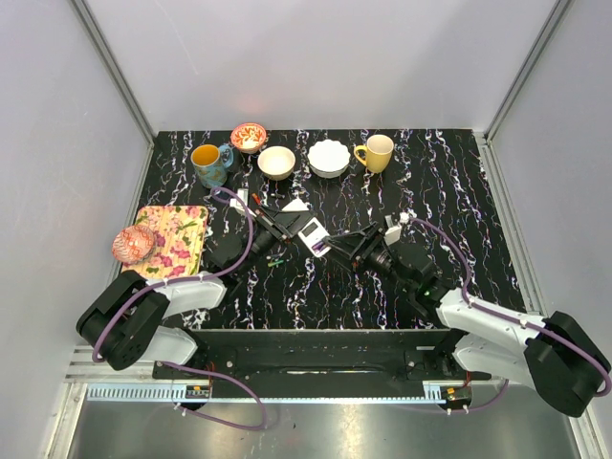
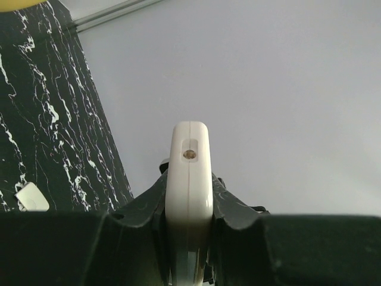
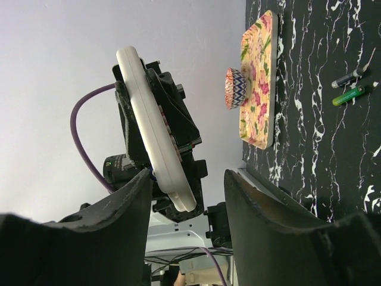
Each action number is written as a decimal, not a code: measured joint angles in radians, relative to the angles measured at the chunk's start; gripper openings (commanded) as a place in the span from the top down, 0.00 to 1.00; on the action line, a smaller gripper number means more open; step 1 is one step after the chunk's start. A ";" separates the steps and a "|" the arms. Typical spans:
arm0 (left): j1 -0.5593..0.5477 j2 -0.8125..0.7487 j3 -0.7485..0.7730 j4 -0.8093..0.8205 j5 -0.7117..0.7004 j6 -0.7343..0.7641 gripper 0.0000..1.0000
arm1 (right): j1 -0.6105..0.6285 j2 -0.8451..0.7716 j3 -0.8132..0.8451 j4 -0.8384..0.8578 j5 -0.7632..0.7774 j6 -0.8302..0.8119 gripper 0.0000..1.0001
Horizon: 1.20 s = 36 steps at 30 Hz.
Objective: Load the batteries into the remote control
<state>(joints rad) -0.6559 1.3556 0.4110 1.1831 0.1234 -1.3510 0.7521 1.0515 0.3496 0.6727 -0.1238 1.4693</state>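
The remote control (image 1: 312, 230) is lifted above the table's middle, with my left gripper (image 1: 292, 228) shut on it. In the left wrist view it stands edge-on, a white slab (image 2: 189, 173) pinched between the dark jaws. My right gripper (image 1: 340, 247) is just to its right and open (image 3: 187, 185). From the right wrist the remote (image 3: 149, 119) tilts, buttons facing right, its lower end in line with the gap and touching neither finger. A green battery (image 3: 349, 95) and a dark one (image 3: 347, 78) lie on the black marbled table, near the left arm (image 1: 276, 258).
A small white flat piece (image 1: 295, 206) lies on the table just behind the remote. A floral tray (image 1: 177, 234) holding a patterned bowl (image 1: 133, 245) sits at the left. Along the back stand a blue mug (image 1: 210, 163), three bowls (image 1: 276, 162) and a yellow mug (image 1: 377, 152).
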 measured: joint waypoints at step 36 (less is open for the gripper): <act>-0.007 0.007 0.000 0.009 -0.021 -0.008 1.00 | 0.003 -0.142 0.167 -0.515 0.060 -0.259 0.23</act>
<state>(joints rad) -0.6628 1.3624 0.4107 1.1919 0.1020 -1.3586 0.7547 0.9092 0.5171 0.1577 -0.0643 1.2106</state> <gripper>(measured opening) 0.260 0.696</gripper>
